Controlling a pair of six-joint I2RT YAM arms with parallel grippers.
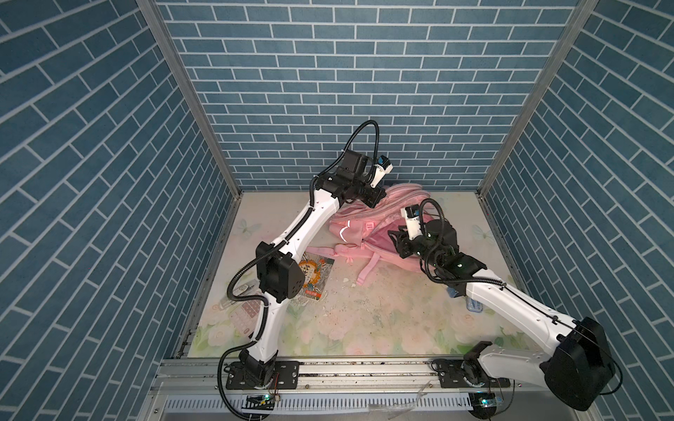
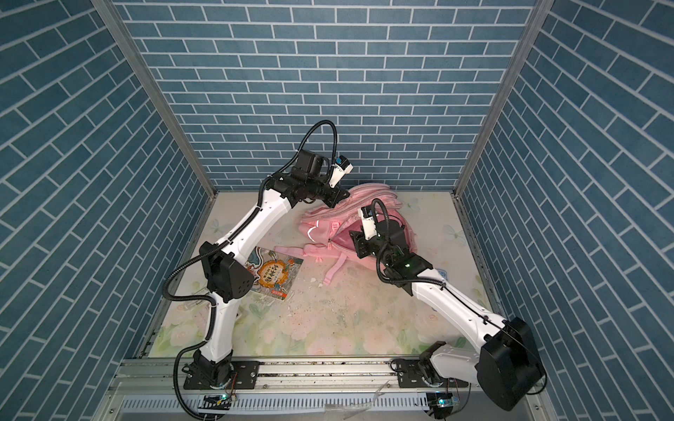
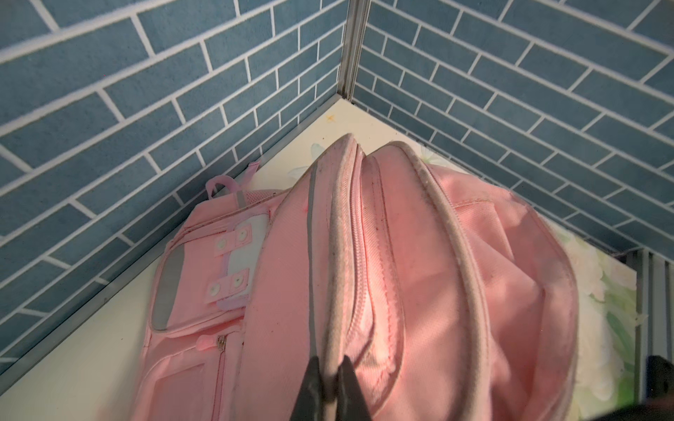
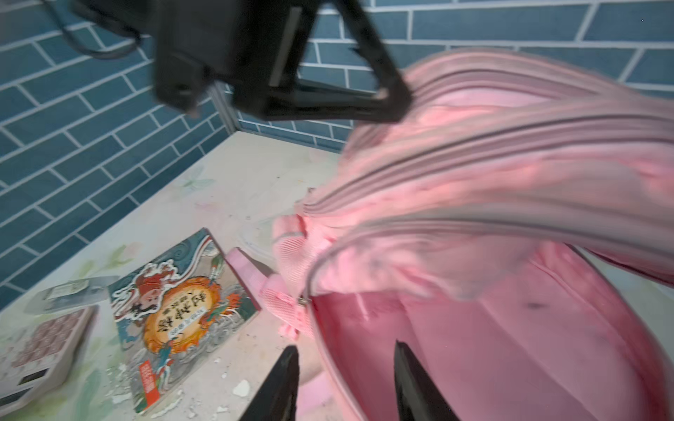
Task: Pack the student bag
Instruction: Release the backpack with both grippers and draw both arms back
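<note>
Left gripper clenched on the grey piped rim of the student bag, pinching it beside the zip and holding that edge lifted (grip seen clearly only in the left wrist view). The bag lies on the floral table near the back wall, directly under and ahead of this gripper, its main compartment gaping toward the right gripper. Right gripper released: jaws parted, with the compartment's rim passing through the gap, not pinched. Picture book flat on the table, on the side of the right gripper away from the bag's opening; calculator just beyond the book.
</note>
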